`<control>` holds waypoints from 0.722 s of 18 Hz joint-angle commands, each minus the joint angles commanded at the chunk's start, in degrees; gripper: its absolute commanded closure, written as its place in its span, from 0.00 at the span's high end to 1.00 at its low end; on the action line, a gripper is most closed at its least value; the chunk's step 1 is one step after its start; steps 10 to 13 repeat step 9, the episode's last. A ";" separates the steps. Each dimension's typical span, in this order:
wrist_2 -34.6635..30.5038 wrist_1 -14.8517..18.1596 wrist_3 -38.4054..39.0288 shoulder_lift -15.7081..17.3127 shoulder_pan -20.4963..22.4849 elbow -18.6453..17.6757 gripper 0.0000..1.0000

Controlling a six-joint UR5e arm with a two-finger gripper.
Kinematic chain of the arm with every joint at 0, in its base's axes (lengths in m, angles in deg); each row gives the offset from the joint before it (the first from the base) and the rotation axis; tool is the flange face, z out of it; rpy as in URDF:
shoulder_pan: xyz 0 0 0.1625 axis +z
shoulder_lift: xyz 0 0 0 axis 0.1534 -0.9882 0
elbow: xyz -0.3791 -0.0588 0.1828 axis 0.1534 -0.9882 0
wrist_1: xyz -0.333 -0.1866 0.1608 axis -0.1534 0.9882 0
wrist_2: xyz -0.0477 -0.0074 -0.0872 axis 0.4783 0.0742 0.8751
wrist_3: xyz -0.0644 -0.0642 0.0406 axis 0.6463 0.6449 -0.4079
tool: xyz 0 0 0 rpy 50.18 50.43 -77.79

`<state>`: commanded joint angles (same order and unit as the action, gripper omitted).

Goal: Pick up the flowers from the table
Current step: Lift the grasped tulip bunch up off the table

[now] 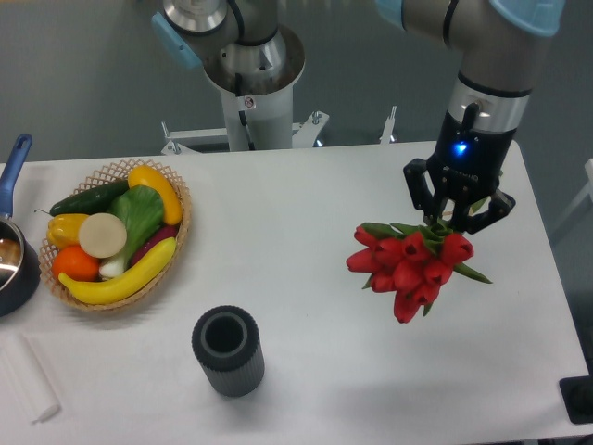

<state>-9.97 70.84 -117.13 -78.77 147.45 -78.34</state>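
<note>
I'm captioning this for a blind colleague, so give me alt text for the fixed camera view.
A robot gripper holds a bunch of red tulips, the flowers, by the stems above the right side of a white table. At left sit a basket of fruit and vegetables and a blue-handled pot, with a dark cylindrical vase in front.

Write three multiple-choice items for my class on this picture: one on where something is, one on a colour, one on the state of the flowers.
1. Where is the basket?
A. left part of the table
B. right edge
C. under the arm

2. What colour are the flowers?
A. yellow
B. red
C. white

3. The flowers are:
A. lying loose
B. in the dark cylinder
C. held by the gripper

Key: 1 A, it sits left on the table. 2 B, red blooms. 3 C, the gripper closes on their stems; the cylinder is empty.
</note>
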 joint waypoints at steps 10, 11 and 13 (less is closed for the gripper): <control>0.35 -0.08 0.09 0.00 0.18 -0.09 0.23; 0.35 -0.08 0.09 0.00 0.18 -0.09 0.23; 0.35 -0.08 0.09 0.00 0.18 -0.09 0.23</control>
